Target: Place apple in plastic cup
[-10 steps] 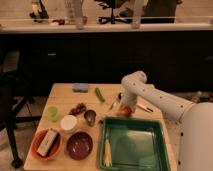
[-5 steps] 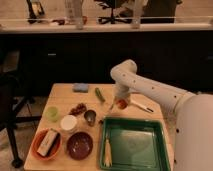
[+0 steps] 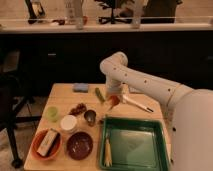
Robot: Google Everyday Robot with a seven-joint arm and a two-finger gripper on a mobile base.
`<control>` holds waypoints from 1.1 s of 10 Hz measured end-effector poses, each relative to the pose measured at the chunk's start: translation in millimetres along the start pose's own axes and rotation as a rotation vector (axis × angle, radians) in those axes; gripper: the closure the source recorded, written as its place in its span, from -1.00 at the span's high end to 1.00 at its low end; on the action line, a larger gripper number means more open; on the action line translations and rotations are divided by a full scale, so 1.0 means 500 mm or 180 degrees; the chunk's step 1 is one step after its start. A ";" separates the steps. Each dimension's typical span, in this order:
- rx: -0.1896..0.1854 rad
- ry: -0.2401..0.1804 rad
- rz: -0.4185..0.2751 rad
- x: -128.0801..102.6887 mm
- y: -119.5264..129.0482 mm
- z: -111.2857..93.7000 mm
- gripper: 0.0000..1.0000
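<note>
- Orange-red apple [image 3: 114, 101] was held up above the middle of the wooden table [image 3: 62, 97], right at the tip of the gripper [image 3: 114, 95], just above the top edge of the tray.
- The gripper was pointing down onto the apple from 12 o'clock, with the white arm [image 3: 145, 85] curving up and off toward the robot body at 4 o'clock. It was clamped on the apple.
- The plastic cup [image 3: 51, 114], pale green, was well apart from the apple, way over at roughly 9 o'clock near the left side of the table. Nothing I could see inside it.
- Between the two: a dark red bunch of grapes [image 3: 77, 108] at 9 o'clock from the apple, and a small shiny metal cup [image 3: 90, 116] at 8 o'clock, closer in.
- A white round container [image 3: 68, 123] was just beside the plastic cup, at its 4 o'clock.
- A green vegetable [image 3: 99, 94] lay near the apple at 10 o'clock, with a blue sponge [image 3: 80, 87] further out the same way.
- A long white utensil [image 3: 137, 104] lay at 3 o'clock from the apple.
- The green tray [image 3: 142, 145] took up the 5 o'clock side, with a yellow thing [image 3: 107, 150] lying along its left wall, maybe corn.
- Front left corner had an orange bowl [image 3: 36, 148] holding some boxy item, at 6 o'clock from the plastic cup, and a dark red bowl [image 3: 80, 145] just beside it at 3 o'clock.
</note>
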 end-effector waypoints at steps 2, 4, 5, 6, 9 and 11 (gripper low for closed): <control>0.0073 -0.0041 -0.0079 -0.015 -0.030 -0.017 0.22; 0.0169 -0.0102 -0.0229 -0.038 -0.082 -0.032 0.22; 0.0212 -0.0113 -0.0279 -0.043 -0.103 -0.036 0.22; 0.0199 -0.0111 -0.0271 -0.042 -0.098 -0.035 0.22; 0.0202 -0.0114 -0.0276 -0.042 -0.101 -0.035 0.22; 0.0201 -0.0116 -0.0268 -0.043 -0.097 -0.035 0.22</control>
